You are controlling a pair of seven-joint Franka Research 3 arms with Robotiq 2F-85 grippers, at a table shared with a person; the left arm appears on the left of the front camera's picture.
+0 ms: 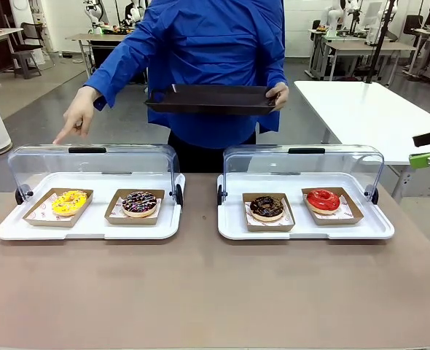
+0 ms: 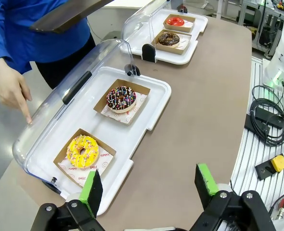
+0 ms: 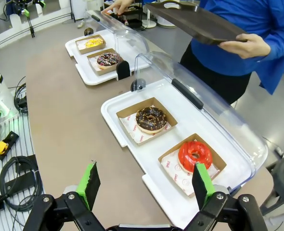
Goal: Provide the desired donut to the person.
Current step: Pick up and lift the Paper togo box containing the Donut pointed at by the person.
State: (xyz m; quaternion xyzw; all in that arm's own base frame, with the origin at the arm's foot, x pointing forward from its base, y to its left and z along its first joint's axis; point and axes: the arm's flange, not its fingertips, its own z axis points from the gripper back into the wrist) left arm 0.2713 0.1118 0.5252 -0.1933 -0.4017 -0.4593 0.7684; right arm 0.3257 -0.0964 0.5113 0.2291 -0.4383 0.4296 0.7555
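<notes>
The person point(image 1: 208, 44) in a bright blue shirt stands at the far side, holding a dark tray point(image 1: 211, 98) in one hand. Their other hand point(image 1: 76, 117) points a finger down at the lid above the yellow sprinkled donut point(image 1: 69, 202), also seen as the yellow donut point(image 2: 83, 150) under the pointing hand point(image 2: 12, 91). Beside it lies a chocolate donut with coloured sprinkles point(image 1: 139, 203). My left gripper point(image 2: 149, 185) hangs open above the table's near side, holding nothing. My right gripper point(image 3: 146, 184) is open and bare near the red donut point(image 3: 195, 155); the right gripper point(image 1: 426, 148) sits at the right edge.
Two white display trays with raised clear lids stand side by side: the left tray point(image 1: 91, 230) and the right tray point(image 1: 306, 230). The right one holds a dark chocolate donut point(image 1: 267, 207) and the red donut point(image 1: 323, 200), each in a cardboard boat. Cables point(image 2: 267, 125) lie beside the table.
</notes>
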